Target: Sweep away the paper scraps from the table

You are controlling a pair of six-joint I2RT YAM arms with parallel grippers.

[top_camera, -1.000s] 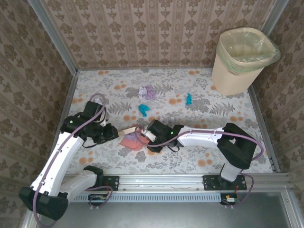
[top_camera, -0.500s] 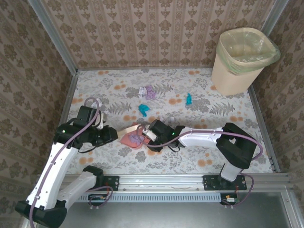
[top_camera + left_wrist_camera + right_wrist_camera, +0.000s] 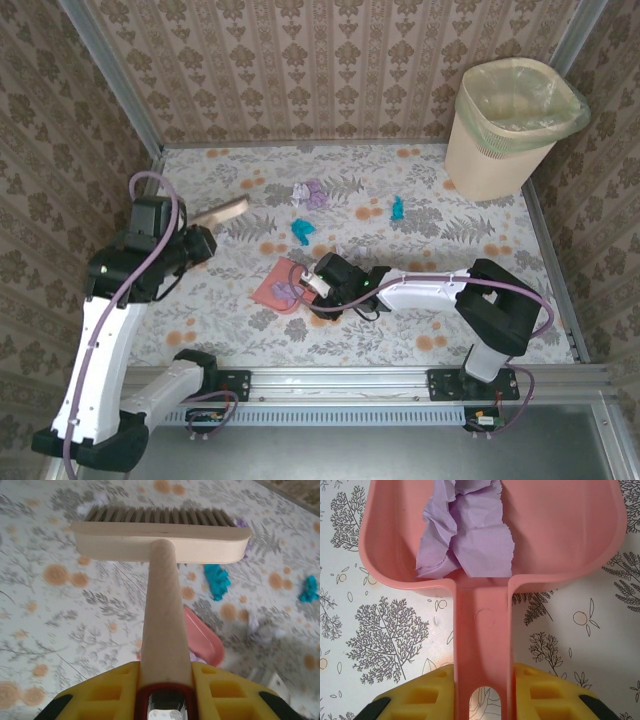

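Observation:
My left gripper (image 3: pixel 197 243) is shut on the wooden handle of a brush (image 3: pixel 223 211), which it holds above the table's (image 3: pixel 450 250) left side; the bristles (image 3: pixel 160 515) point away from me. My right gripper (image 3: pixel 322 284) is shut on the handle of a pink dustpan (image 3: pixel 265 295) lying flat mid-table. One crumpled purple paper scrap (image 3: pixel 465 535) rests inside the dustpan (image 3: pixel 560 530). Farther back lie a purple-white wad (image 3: pixel 312 194) and two teal wads (image 3: pixel 302 231) (image 3: pixel 398 208). In the left wrist view my gripper (image 3: pixel 164 680) holds the handle with the teal wads (image 3: pixel 216 580) beyond it.
A beige wastebasket (image 3: pixel 515 125) with a clear liner stands at the far right corner. Metal rails edge the table, and brown patterned walls close it in on three sides.
My left arm has lifted the brush off the dustpan's mouth and swung it back and to the left. The right arm and dustpan have barely moved.

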